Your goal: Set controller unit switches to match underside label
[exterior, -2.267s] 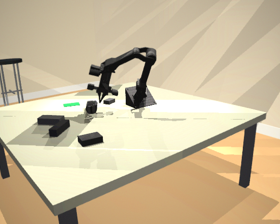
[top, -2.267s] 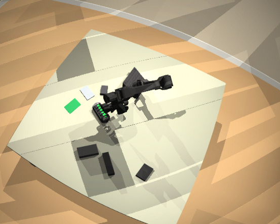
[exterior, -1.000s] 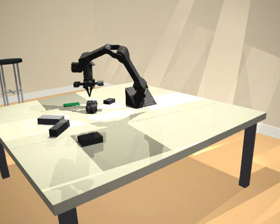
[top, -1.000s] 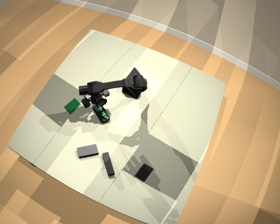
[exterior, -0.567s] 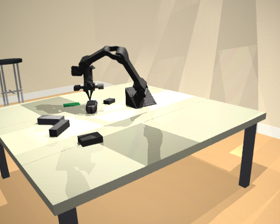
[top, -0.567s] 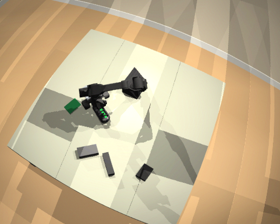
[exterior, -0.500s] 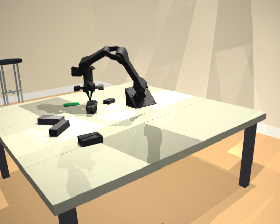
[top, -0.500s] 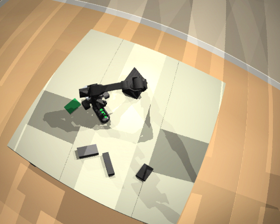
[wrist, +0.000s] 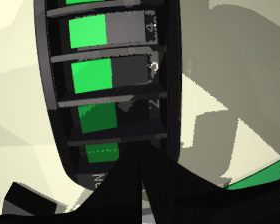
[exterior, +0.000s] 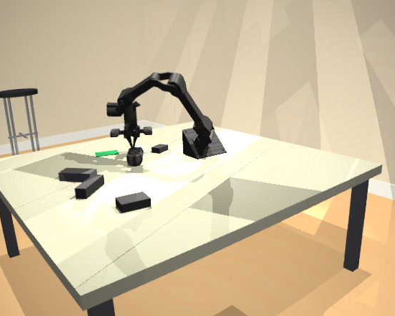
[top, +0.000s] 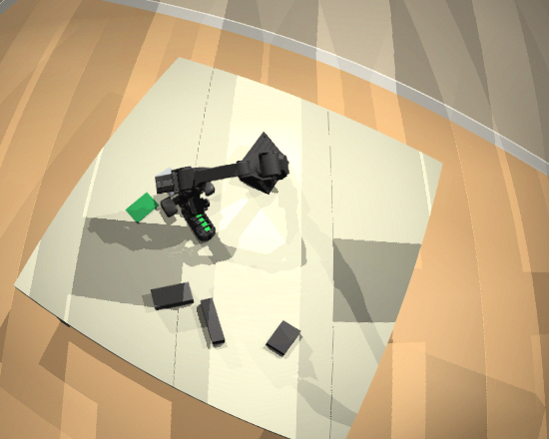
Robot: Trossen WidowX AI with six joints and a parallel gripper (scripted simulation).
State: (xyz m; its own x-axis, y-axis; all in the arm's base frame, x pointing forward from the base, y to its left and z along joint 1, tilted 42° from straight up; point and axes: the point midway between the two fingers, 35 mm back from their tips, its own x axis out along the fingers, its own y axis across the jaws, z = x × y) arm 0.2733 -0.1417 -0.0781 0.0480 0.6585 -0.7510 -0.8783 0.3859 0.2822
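Observation:
The dark grey controller unit (top: pixel 209 236) (exterior: pixel 134 159) (wrist: pixel 44 75) sits on the bench on its base, switches up. The wrist view shows switches numbered 2, 3 and 4 and the end switch below them, green ends at left and dark ends at right. Part of a further switch is cut off at the top. I cannot tell surely which ends are pressed. The label underneath is hidden. My gripper (top: pixel 193 211) (exterior: pixel 133 146) (wrist: pixel 138 148) is shut and empty, pointing down. Its tips are at the dark end of the end switch, hiding part of it; contact is unclear.
A green plate (top: pixel 142 207) (exterior: pixel 107 154) (wrist: pixel 263 175) lies beside the unit. Dark blocks (top: pixel 172 295) (top: pixel 212 321) (top: pixel 282 338) lie farther off. Another dark block (exterior: pixel 159 148) (wrist: pixel 28 203) is near the arm base (exterior: pixel 202 145). A pale piece (top: pixel 164 173) is mostly hidden under the arm.

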